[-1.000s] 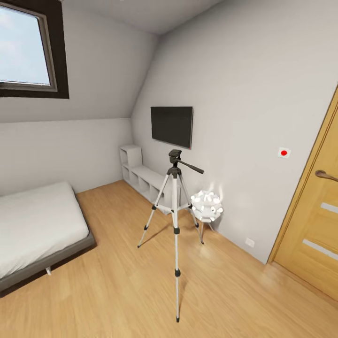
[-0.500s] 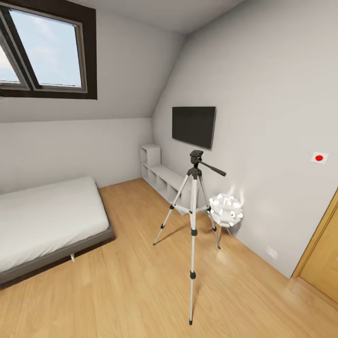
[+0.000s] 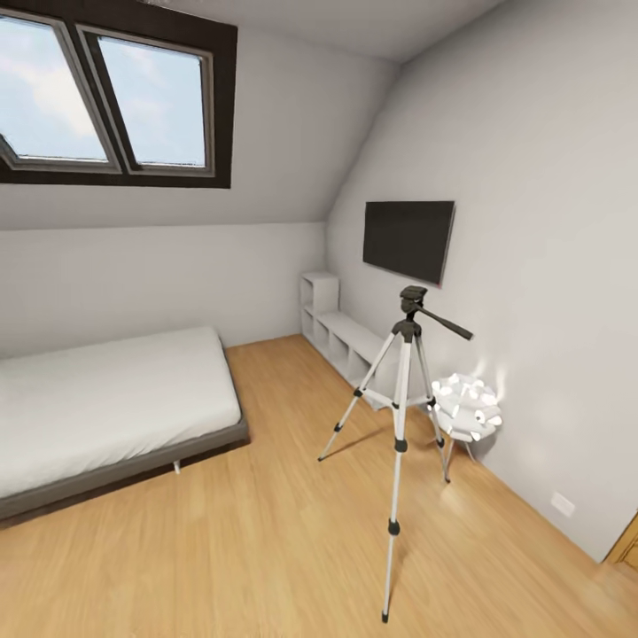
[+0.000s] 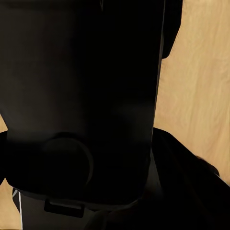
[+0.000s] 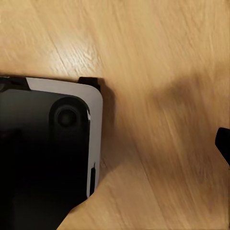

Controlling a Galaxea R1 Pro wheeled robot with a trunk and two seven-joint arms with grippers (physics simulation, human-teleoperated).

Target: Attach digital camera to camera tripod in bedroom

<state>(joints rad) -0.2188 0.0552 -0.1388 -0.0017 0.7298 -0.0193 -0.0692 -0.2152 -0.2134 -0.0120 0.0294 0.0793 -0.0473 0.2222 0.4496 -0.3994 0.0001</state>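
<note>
The camera tripod [image 3: 400, 390] stands on the bedroom's wood floor in the head view, right of the middle. It has silver legs and a black head [image 3: 411, 301], and its pan handle points right toward the wall. Nothing sits on the head. The digital camera is out of view. The left wrist view holds my dark base [image 4: 81, 105] and a dark shape [image 4: 191, 182] that I cannot identify. In the right wrist view a small black piece [image 5: 223, 143] pokes in at the edge beside my base [image 5: 48, 158], over the floor.
A white spiky-ball lamp [image 3: 467, 408] stands just behind the tripod near the wall. The black TV [image 3: 408, 240] hangs above a grey cube shelf [image 3: 341, 337]. The bed [image 3: 97, 399] fills the left. A sliver of oak door [image 3: 627, 551] shows at the right. Bare floor [image 3: 266, 532] lies between me and the tripod.
The head camera has swung left: tripod, lamp and TV sit further right in the picture, the door has almost left it, more window and bed show. The things themselves have not moved.
</note>
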